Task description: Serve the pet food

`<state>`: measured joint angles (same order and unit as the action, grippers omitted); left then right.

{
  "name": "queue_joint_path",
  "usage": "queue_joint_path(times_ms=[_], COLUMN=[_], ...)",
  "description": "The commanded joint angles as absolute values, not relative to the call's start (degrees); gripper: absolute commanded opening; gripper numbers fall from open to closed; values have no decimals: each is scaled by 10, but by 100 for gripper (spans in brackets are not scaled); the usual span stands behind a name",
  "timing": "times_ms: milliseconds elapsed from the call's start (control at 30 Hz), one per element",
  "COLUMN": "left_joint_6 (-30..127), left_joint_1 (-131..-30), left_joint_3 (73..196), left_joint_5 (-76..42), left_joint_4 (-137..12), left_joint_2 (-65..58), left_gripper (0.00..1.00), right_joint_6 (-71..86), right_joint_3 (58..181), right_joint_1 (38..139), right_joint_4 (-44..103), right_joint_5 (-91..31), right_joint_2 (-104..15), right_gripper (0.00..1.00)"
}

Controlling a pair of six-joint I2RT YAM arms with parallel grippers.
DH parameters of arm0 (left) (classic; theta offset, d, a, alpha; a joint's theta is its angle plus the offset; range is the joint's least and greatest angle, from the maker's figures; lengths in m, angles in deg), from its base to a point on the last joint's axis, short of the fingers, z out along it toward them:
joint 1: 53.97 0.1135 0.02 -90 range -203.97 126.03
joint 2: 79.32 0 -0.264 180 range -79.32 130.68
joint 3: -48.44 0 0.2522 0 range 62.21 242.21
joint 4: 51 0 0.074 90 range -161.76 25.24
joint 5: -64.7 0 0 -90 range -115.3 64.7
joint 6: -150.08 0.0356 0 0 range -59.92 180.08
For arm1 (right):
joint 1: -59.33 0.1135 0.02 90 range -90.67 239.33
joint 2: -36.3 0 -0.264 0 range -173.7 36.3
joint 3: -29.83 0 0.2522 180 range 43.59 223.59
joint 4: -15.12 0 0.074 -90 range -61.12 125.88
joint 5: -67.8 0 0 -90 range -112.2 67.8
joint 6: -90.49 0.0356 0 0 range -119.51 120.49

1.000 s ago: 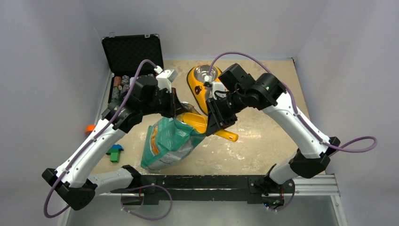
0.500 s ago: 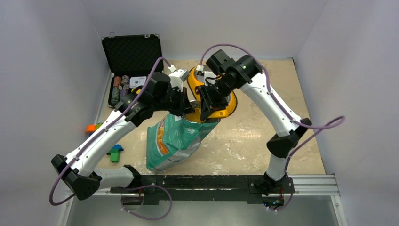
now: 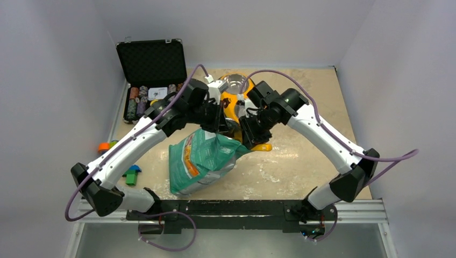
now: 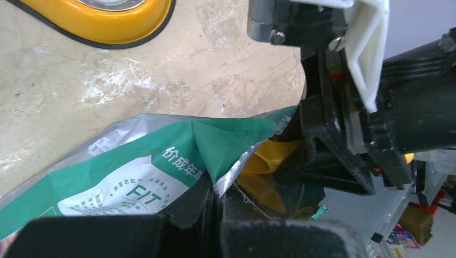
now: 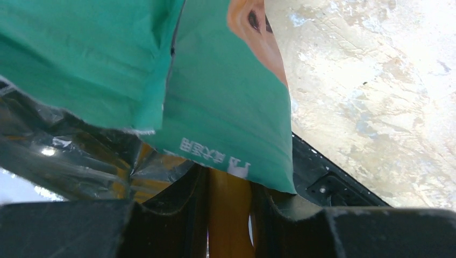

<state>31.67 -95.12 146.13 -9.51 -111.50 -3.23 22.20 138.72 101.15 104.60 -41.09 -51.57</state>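
Smooth yellow scoop (image 4: 269, 156) now back inside crinkly, foil-lined teal pouch (image 3: 199, 161).

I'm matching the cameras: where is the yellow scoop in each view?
Top external: scoop at centre, only its handle end, beside the teal pouch.
Left wrist: scoop right of centre, inside the pouch mouth.
Right wrist: scoop bottom centre, its handle in the right gripper.
Shared landmark: the teal pouch.

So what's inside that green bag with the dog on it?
A yellow plastic scoop, held by the right gripper, reaches into the teal-green foil pouch, against its silver lining. No pet food shows: the pouch wall covers whatever lies deeper.
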Motion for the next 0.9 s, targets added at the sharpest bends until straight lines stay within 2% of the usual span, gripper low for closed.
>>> queue_joint_path(times_ms=[0, 100, 300, 367, 500, 667, 867], left_joint_6=[280, 232, 212, 212, 230, 261, 324], left_joint_1=[-952, -957, -957, -961, -967, -968, -967], left_joint_3=[1521, 1509, 1515, 1530, 1541, 1520, 1534], left_joint_5=[-35, -16, -15, -9, -41, -96, -174], left_joint_4=[-1058, -1048, -1058, -1058, -1067, -1074, -1126], left_joint_2=[-35, -6, 66, 74, 42, -28, -95], left_gripper=[0, 0, 0, 0, 0, 0, 0], right_joint_6=[196, 208, 238, 257, 322, 315, 272], right_joint_3=[1348, 1361, 1316, 1288, 1171, 1084, 1003], right_joint_1=[1002, 1017, 1060, 1060, 1029, 984, 900], right_joint_4=[1034, 947, 649, 570, 384, 351, 452], right_joint_5=[-347, -420, -593, -650, -759, -835, -841], right_joint_2=[-547, -629, -754, -746, -648, -542, -438], right_gripper=[0, 0, 0, 0, 0, 0, 0])
